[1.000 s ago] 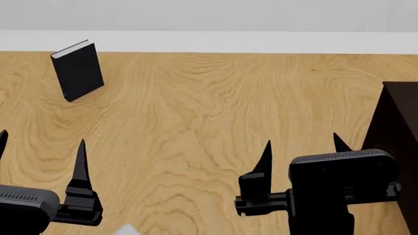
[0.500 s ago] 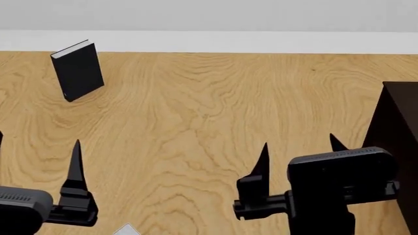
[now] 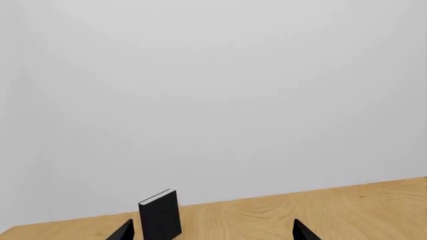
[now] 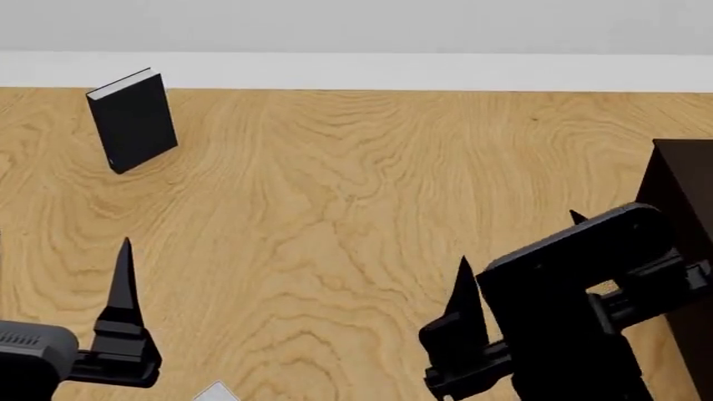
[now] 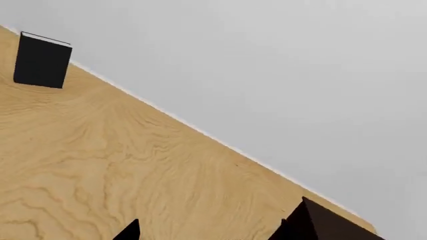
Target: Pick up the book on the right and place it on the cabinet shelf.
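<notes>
The book of the task is out of view; only a small pale corner (image 4: 215, 391) of something pokes in at the head view's bottom edge. At the right edge stands the very dark brown cabinet (image 4: 682, 196), also a dark corner (image 5: 333, 227) in the right wrist view; its shelf does not show. My right gripper (image 4: 519, 240) hangs open and tilted just left of the cabinet, nothing between its fingers (image 5: 210, 232). Low at the left, my left gripper (image 4: 62, 251) is open and empty, with one fingertip off frame. Its two tips frame wood and, farther off, a black book.
A smaller black book (image 4: 134, 119) stands upright at the far left near the white wall (image 4: 356, 33); it also shows in both wrist views (image 3: 160, 215) (image 5: 41, 60). Wood-grain floor (image 4: 334, 192) stretches between it and the cabinet.
The right gripper has rolled, its body now tilted up toward the cabinet, and shifted slightly right. The left gripper has slid a little down and left. The black book has not moved.
</notes>
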Robot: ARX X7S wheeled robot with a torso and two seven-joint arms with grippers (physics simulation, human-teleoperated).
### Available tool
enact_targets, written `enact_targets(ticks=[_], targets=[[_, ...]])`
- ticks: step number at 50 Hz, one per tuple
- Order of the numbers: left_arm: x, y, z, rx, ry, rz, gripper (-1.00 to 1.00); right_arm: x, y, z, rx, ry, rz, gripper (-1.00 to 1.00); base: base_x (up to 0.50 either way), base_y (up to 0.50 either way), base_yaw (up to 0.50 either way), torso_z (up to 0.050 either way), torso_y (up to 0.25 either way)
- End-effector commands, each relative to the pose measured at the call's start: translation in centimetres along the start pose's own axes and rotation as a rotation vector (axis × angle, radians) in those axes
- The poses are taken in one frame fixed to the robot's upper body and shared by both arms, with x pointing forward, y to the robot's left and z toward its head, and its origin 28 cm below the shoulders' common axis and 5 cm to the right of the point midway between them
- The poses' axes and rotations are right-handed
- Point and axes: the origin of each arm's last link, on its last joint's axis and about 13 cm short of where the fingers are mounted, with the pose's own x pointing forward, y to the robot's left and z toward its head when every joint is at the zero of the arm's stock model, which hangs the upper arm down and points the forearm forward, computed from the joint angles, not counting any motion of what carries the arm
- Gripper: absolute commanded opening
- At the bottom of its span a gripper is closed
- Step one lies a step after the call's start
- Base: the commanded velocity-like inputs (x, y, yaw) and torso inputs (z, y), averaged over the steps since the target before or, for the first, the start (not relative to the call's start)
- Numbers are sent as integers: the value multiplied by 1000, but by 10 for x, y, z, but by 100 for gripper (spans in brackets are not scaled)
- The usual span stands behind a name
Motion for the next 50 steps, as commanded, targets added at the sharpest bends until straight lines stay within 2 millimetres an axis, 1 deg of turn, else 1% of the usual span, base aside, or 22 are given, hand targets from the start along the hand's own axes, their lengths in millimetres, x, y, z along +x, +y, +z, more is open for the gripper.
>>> enact_targets(ticks=[1, 6, 9, 16, 22, 26, 30, 34, 41, 50], targets=[[-1, 1, 2, 0, -5, -3, 100, -15, -17, 18, -169, 44, 42, 100, 0, 0, 0, 0, 0], [-1, 0, 3, -2, -10, -10, 100, -22, -23, 25, -266, 64, 58, 100, 0, 0, 0, 0, 0], [-1, -1, 4, 1, -10, -9, 100, -24, -28, 28, -280, 91, 97, 100, 0, 0, 0, 0, 0], [-1, -3, 6, 2, -12, -21, 100, -35, -33, 44, -319, 115, 170, 100, 0, 0, 0, 0, 0], [-1, -4, 8, 0, -16, -28, 100, -41, -41, 53, -408, 147, 234, 100, 0, 0, 0, 0, 0], [-1, -4, 9, 1, -16, -30, 100, -43, -45, 59, -391, 172, 282, 100, 0, 0, 0, 0, 0], [0, -6, 9, -2, -14, -35, 100, -43, -50, 62, -427, 217, 307, 100, 0, 0, 0, 0, 0], [1, -6, 10, -6, -16, -43, 100, -48, -52, 65, -479, 245, 363, 100, 0, 0, 0, 0, 0], [4, -4, 14, -11, -25, -36, 100, -53, -56, 73, -538, 275, 392, 100, 0, 0, 0, 0, 0], [5, -4, 15, -6, -25, -31, 100, -56, -59, 72, -564, 329, 441, 100, 0, 0, 0, 0, 0]])
